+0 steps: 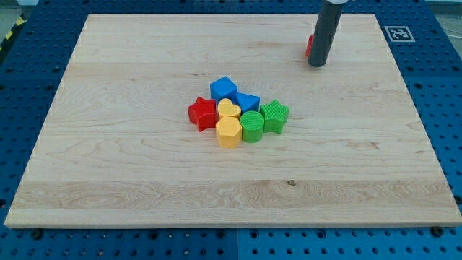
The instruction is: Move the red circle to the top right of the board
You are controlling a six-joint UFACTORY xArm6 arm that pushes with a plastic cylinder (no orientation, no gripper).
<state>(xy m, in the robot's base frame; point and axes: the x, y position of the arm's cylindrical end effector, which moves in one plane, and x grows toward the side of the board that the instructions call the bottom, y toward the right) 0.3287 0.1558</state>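
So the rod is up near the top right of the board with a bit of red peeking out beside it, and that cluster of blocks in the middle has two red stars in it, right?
Not quite: the camera view shows only one red star in the cluster, on its left edge. The rest holds: my tip is near the board's top right, with a sliver of the red circle showing at the rod's left.

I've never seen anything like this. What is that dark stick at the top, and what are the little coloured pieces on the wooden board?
The stick is the end of a robot arm; it has no hand and holds nothing, it only pushes. My tip rests near the view's top right, right beside the red circle, which it mostly hides. One camera looks down at the wooden board. Clustered mid-board, apart from the tip: a red star, blue cube, another blue block, yellow heart, yellow hexagon, green cylinder and green star.
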